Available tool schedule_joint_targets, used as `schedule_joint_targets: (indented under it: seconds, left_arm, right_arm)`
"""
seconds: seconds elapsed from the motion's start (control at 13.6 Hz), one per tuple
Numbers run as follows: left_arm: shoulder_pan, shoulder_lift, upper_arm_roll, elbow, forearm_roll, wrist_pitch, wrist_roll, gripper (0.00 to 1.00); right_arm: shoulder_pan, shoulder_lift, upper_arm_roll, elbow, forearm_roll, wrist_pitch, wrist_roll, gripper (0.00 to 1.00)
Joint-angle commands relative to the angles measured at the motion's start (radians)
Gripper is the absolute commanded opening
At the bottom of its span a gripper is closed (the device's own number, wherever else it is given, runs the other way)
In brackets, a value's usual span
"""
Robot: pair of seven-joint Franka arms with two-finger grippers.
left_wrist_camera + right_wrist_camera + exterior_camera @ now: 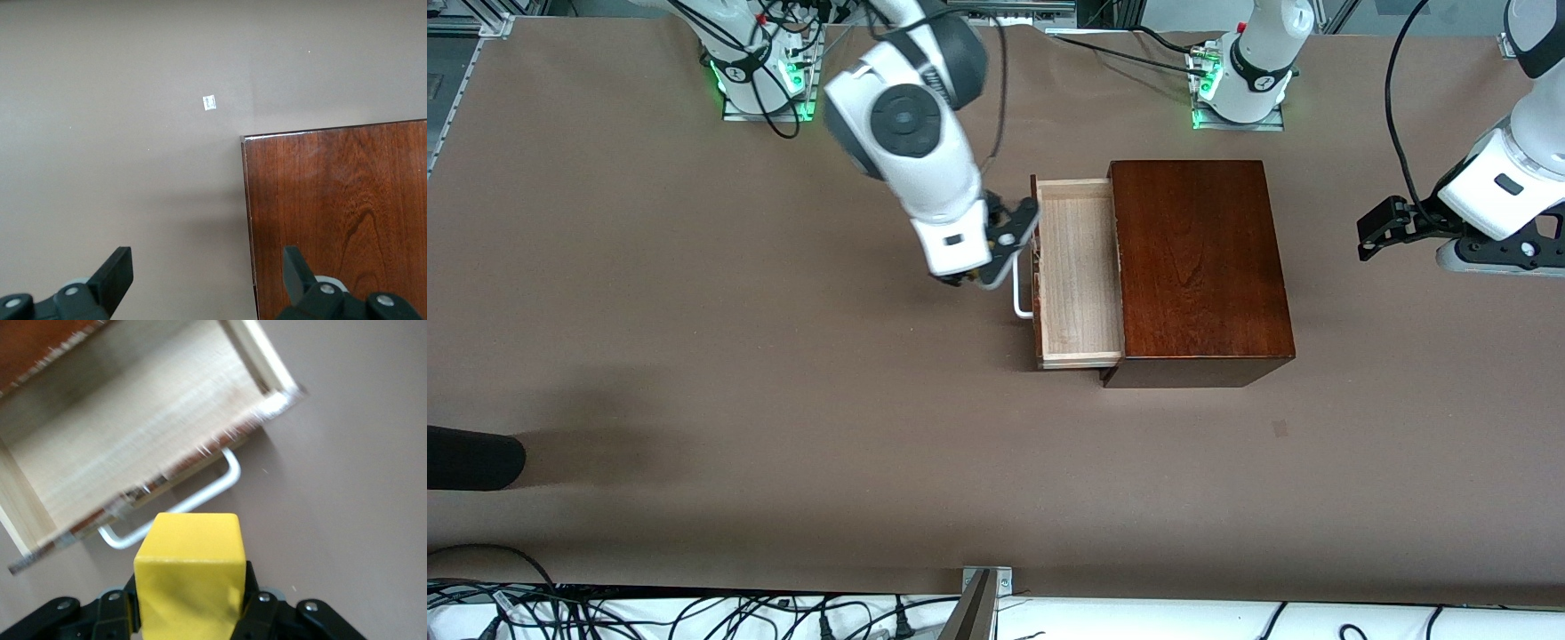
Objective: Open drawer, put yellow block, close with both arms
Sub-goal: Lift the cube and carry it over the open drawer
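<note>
Taking the front view as a clock face with the table's middle at its centre, the nearest stretch toward six o'clock shows only brown table [783,462], with a dark rounded object [471,458] cut off at the nine o'clock edge that cannot be identified. Just past centre toward two o'clock sits the mahogany box [1196,267], and the drawer [1076,276] is already pulled out toward the right arm's end, its pale tray showing nothing inside and its white handle [1021,298] partly covered. The right gripper [996,253] hangs over that handle, just short of the drawer front, its fingers pinching the yellow block [190,577]; the block shows only in the right wrist view, since the arm hides it from the front camera. So opening looks done and the block is picked up; carrying it over the tray, letting go and pushing the drawer shut with both arms are left. At three o'clock the left gripper [207,273] waits in the air over the box's edge toward the left arm's end, fingers spread and holding nothing. Farthest, at twelve o'clock, stand the green-lit bases.
</note>
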Motion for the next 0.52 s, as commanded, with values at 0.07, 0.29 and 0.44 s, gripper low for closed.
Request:
schedule_joint_targets:
  seconds: [0.07, 0.29, 0.44]
  left_arm:
    - [0.002, -0.024, -0.002, -0.018, -0.024, -0.011, 0.008, 1.00]
    - [0.002, -0.024, -0.002, -0.018, -0.024, -0.011, 0.008, 1.00]
    - [0.002, -0.024, -0.002, -0.018, -0.024, -0.011, 0.008, 1.00]
  right_arm:
    - [0.130, 0.148, -0.010, 0.195, -0.096, -0.041, 0.000, 0.00]
    - [0.193, 0.166, -0.015, 0.201, -0.142, -0.030, -0.002, 0.00]
    - [0.210, 0.176, -0.011, 0.201, -0.175, -0.002, -0.008, 0.00]
